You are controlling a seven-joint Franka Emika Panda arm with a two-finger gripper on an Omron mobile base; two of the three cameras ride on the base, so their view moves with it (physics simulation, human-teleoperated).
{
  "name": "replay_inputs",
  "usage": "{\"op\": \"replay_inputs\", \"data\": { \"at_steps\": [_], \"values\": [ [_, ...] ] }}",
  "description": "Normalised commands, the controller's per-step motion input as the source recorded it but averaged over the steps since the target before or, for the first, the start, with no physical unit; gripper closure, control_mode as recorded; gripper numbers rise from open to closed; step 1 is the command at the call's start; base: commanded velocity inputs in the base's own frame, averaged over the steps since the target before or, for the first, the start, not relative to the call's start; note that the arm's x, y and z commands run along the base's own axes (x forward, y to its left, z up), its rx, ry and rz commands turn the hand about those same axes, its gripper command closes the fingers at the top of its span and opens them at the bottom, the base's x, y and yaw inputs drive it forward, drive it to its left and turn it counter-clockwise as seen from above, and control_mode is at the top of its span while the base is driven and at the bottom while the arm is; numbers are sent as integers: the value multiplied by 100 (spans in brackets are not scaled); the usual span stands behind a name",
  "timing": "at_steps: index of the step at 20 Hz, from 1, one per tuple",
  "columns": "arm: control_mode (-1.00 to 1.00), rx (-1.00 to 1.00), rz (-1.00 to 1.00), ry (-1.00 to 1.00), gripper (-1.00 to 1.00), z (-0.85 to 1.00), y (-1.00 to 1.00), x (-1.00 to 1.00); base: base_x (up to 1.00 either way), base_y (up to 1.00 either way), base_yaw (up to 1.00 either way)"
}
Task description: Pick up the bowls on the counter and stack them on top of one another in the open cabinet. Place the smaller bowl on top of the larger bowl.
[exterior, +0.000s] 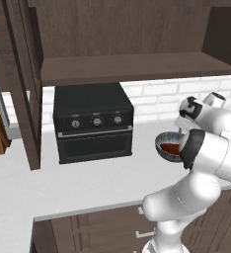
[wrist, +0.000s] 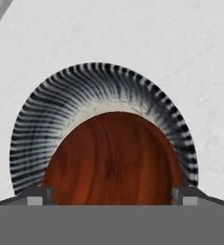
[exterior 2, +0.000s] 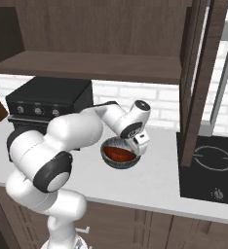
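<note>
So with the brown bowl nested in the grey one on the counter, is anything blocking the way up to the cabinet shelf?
Nothing visible does. The stacked bowls sit on the counter, right of the black oven; the cabinet shelf above looks bare. The open gripper straddles the reddish-brown bowl.

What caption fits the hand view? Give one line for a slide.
Open jaws straddle the reddish-brown bowl nested in the striped grey bowl on the white counter.

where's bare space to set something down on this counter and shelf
The cabinet shelf is bare along its width. Bare counter lies in front of the black oven, and between the stacked bowls and the cooktop. It is crowded around the bowls, under the open gripper.
</note>
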Motion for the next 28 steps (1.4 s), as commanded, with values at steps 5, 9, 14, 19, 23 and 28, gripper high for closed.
{"op": "replay_inputs", "data": {
  "at_steps": [5, 9, 14, 19, 23, 28],
  "values": [
    [-100, 0, 0, 2, -100, 15, -31, -12, 0, 0, 0],
    [-100, 0, 0, 2, -100, -8, -60, -1, 0, 0, 0],
    [-100, 0, 2, 5, -100, -26, -24, 4, 0, 0, 0],
    [-100, 0, 6, 4, -100, -38, -1, 3, 0, 0, 0],
    [-100, 0, 8, 4, -100, -40, 0, 16, 0, 0, 0],
    [-100, 0, 11, 1, -100, -38, 0, 35, 0, 0, 0]
  ]
}}
